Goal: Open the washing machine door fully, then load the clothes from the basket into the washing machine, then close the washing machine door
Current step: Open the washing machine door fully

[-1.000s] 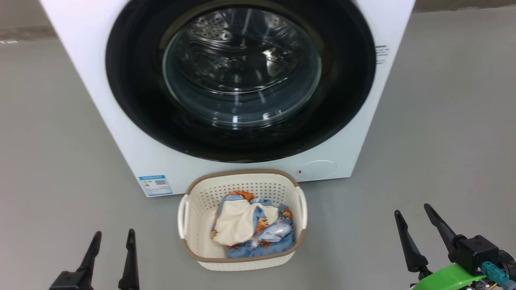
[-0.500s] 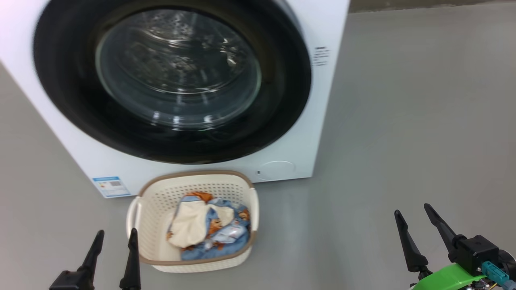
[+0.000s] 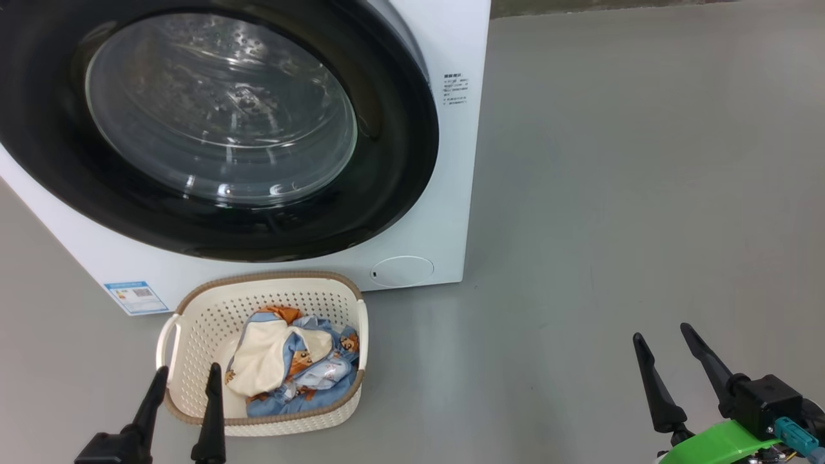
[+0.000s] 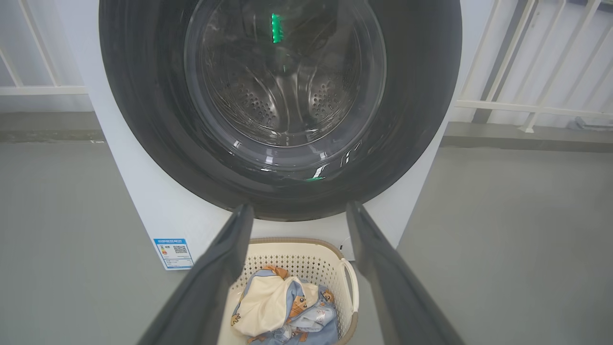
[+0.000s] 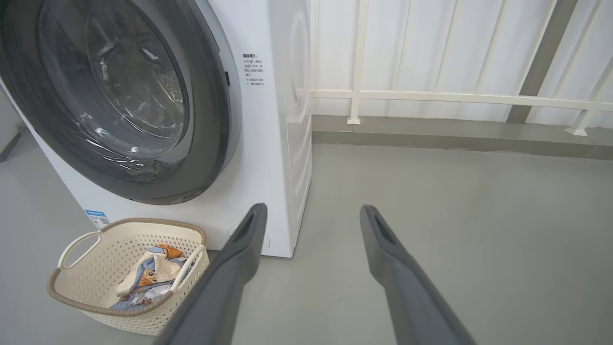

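Floor [image 3: 612,193], plain grey, carries a white washing machine [image 3: 451,193] with its round black-rimmed door [image 3: 219,109] closed flat against the front. Just before the machine's lower edge stands a cream basket [image 3: 271,278] holding the clothes [image 3: 264,361]: blue bear-print fabric with a cream piece on top. Left gripper [image 3: 187,369] hovers by the basket's near left corner, fingers spread, empty. Right gripper [image 3: 660,331] hangs well to the right over the floor, likewise spread and empty.

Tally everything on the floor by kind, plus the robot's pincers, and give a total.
Washing machine: 1
Basket: 1
Heap of clothes: 1
Open pincers: 2, left pincer and right pincer
Total: 5
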